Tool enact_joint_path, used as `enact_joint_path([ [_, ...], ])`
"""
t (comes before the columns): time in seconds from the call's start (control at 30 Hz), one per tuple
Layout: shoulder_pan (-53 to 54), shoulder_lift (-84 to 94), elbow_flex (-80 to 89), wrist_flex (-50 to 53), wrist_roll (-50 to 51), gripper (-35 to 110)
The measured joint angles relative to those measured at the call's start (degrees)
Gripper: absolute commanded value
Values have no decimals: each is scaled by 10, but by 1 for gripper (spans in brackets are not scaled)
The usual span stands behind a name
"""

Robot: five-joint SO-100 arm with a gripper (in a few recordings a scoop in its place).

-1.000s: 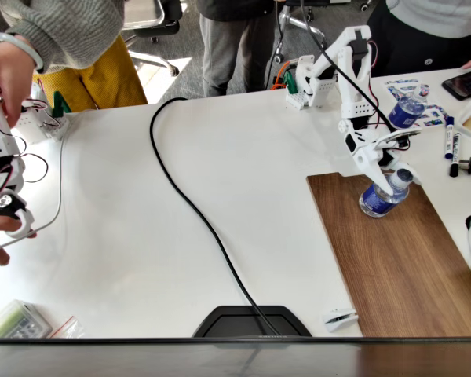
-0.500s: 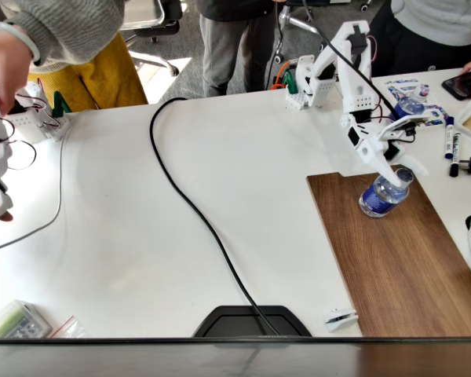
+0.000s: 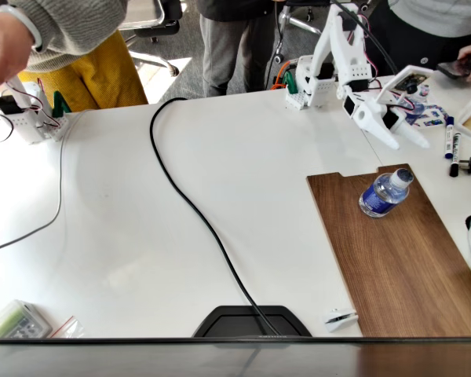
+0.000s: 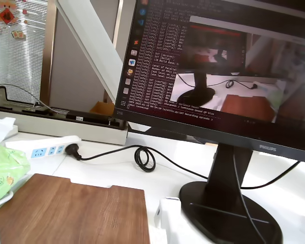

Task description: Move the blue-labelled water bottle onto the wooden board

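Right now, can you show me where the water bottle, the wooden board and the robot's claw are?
water bottle (image 3: 381, 194), fixed view, on its blue label.
wooden board (image 3: 400, 267), fixed view, on bare wood.
gripper (image 3: 408, 139), fixed view, between its fingertips.

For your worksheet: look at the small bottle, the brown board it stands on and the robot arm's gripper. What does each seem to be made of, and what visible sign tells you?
Water bottle: clear plastic, apparently; see-through body, glossy blue label.
Wooden board: dark brown wood or wood-look laminate; streaky grain, matte, flat.
Gripper: white hard plastic, possibly printed; blocky matte parts.
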Motion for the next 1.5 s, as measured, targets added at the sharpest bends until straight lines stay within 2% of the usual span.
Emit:
enact_joint_path([
  [0.23, 39, 107, 85, 0, 4, 32],
  [0.57, 75, 242, 179, 0, 33, 0],
  [1.03, 99, 475, 336, 58, 64, 0],
  [1.27, 111, 651, 372, 184, 75, 0],
  [1.5, 118, 758, 402, 261, 76, 0],
])
